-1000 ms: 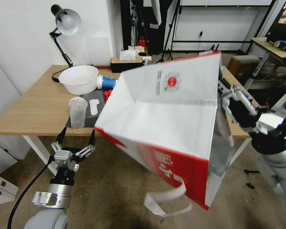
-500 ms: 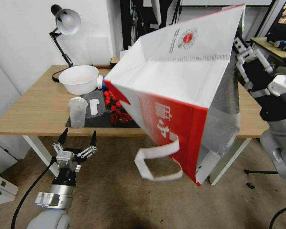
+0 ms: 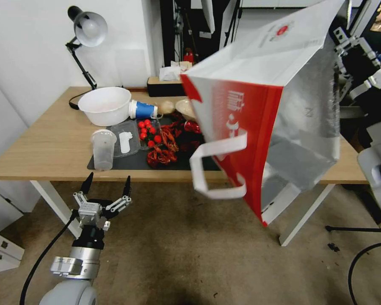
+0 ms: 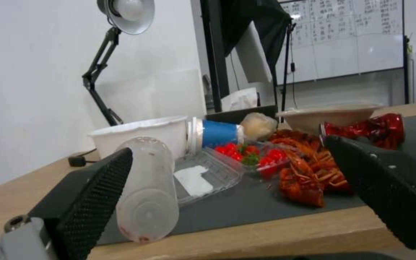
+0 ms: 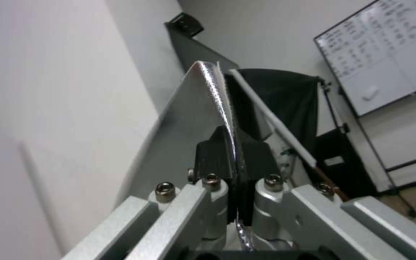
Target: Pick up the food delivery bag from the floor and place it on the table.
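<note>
foil-lined rim of the food delivery bag (image 5: 213,94) is pinched between the pressed-together fingers of the right gripper (image 5: 232,162), as seen in the right wrist view. in the head view the food delivery bag (image 3: 258,123) is held high in the air by the right gripper (image 3: 347,46) at its upper right edge, tilted on its side, with its red side panel turned toward the camera and its silver lining exposed; a white strap handle (image 3: 218,165) is hung loose below it. the bag is suspended above the right part of the tabletop (image 3: 51,144), clear of the floor (image 3: 178,254). on the tabletop a dark grey mat (image 3: 127,163) is laid, and on and around it a white bowl (image 3: 105,105), a toppled blue paper cup (image 3: 143,109), a clear plastic cup (image 3: 103,149), cherry tomatoes (image 3: 147,130) and red crayfish (image 3: 165,146) are seen. a desk lamp (image 3: 86,31) is stood at the far left corner. the left gripper (image 3: 106,190) is held low in front of the tabletop edge, above the carpet, with its fingers spread wide and nothing between them.
</note>
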Controlling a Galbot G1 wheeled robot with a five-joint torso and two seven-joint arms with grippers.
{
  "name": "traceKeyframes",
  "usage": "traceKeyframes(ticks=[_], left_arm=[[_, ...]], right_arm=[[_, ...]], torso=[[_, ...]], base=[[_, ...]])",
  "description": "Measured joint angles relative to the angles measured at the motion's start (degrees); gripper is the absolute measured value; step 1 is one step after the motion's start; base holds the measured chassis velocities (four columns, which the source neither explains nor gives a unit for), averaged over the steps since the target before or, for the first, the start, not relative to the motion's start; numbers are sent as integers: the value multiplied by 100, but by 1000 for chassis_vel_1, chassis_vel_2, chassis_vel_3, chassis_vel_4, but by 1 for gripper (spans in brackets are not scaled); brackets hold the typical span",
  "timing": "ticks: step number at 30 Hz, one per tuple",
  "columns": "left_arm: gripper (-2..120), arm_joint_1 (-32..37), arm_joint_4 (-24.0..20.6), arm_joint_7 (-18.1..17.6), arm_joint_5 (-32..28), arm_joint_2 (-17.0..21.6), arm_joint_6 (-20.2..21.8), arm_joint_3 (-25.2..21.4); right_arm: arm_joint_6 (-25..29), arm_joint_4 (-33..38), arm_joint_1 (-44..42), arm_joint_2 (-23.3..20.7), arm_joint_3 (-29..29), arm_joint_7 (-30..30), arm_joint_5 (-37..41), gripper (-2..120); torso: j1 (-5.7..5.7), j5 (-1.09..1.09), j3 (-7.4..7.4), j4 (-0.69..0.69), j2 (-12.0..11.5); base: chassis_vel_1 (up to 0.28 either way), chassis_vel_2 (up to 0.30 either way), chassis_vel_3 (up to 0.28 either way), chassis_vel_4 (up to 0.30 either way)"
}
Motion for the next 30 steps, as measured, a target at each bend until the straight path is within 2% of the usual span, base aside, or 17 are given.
traceKeyframes(ticks=[9, 14, 18, 23, 25, 26, 30], left_arm=[[100, 18, 4, 47, 68, -41, 1, 40], [100, 53, -5, 68, 143, -92, -16, 66], [100, 57, -5, 74, 172, -116, -19, 80], [100, 73, -4, 88, 263, -200, -40, 115], [100, 91, -1, 92, 277, -213, -58, 108], [100, 91, -1, 92, 277, -213, -58, 108], [100, 116, 48, 92, 279, -220, -106, 36]], right_arm=[[-172, -632, 961, 89, -296, 735, 265, 0], [-263, -919, 1136, 308, -379, 1133, 248, 0], [-264, -1057, 1251, 426, -405, 1218, 287, 0], [-113, -1520, 1648, 1062, -581, 1220, 399, 0], [-113, -1693, 1843, 1489, -668, 1407, 367, 0], [-113, -1693, 1843, 1489, -668, 1407, 367, 0], [-138, -1840, 2107, 2048, -845, 1739, 191, 0]], torso=[[0, -1, 0, 1, -1], [-1, 0, -1, 0, -1], [-1, 0, -1, 0, -1], [-1, 0, -1, 0, -1], [0, 0, 0, 1, -2], [0, 0, 0, 1, -2], [-1, -1, -1, 1, -2]], base=[[0, 0, 0, 0], [0, 0, 0, 0], [0, 0, 0, 0], [0, 0, 0, 0], [0, 0, 0, 0], [0, 0, 0, 0], [0, 0, 0, 0]])
